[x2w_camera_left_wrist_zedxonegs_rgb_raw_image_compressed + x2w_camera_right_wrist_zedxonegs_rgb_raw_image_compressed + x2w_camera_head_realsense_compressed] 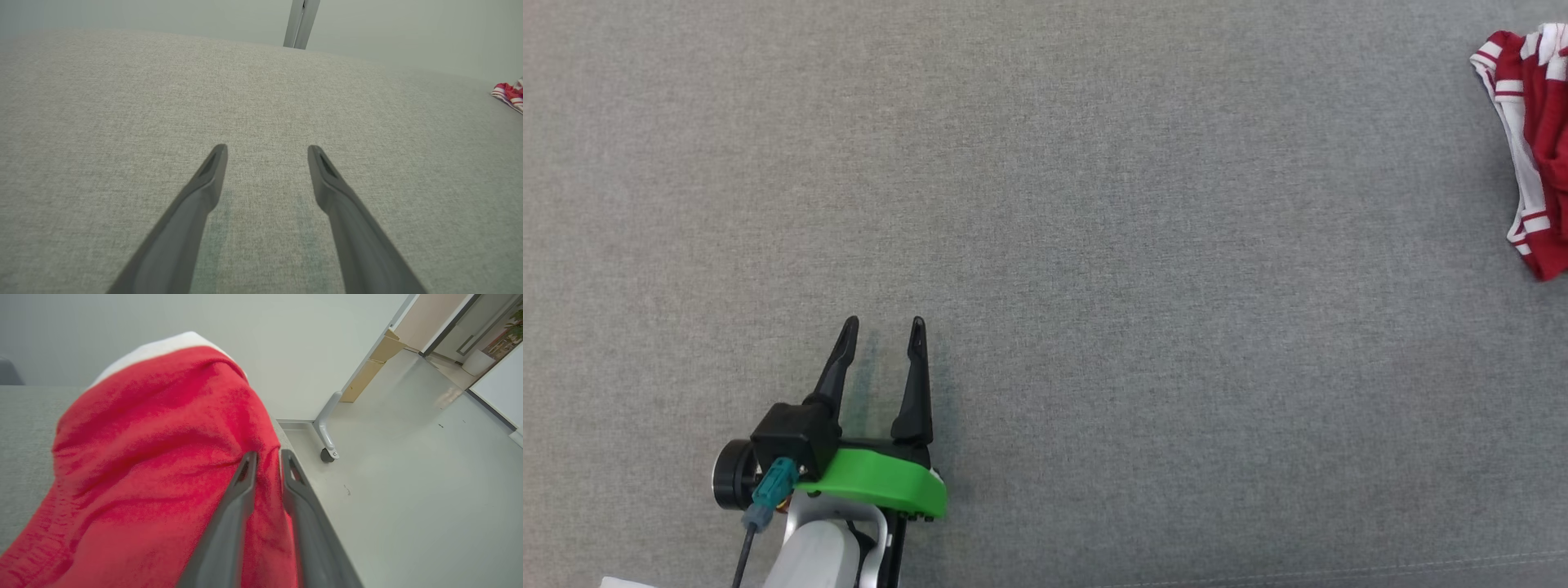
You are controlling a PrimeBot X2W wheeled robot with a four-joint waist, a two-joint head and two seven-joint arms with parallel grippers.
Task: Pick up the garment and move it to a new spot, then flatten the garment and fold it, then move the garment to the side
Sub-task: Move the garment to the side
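The garment is a red cloth with white stripes, bunched at the far right edge of the head view and cut off by the frame. In the left wrist view the garment is a small red heap far off to the right. My left gripper hovers open and empty over bare grey cloth at the lower left, its fingers spread wide. In the right wrist view the garment bulges up close, and my right gripper has its fingers nearly together with a red fold pinched between them.
A grey fabric surface spreads across the whole work area. Its right edge lies just beyond the garment, with pale floor below. A wheeled metal leg stands on that floor. A grey post rises behind the far edge.
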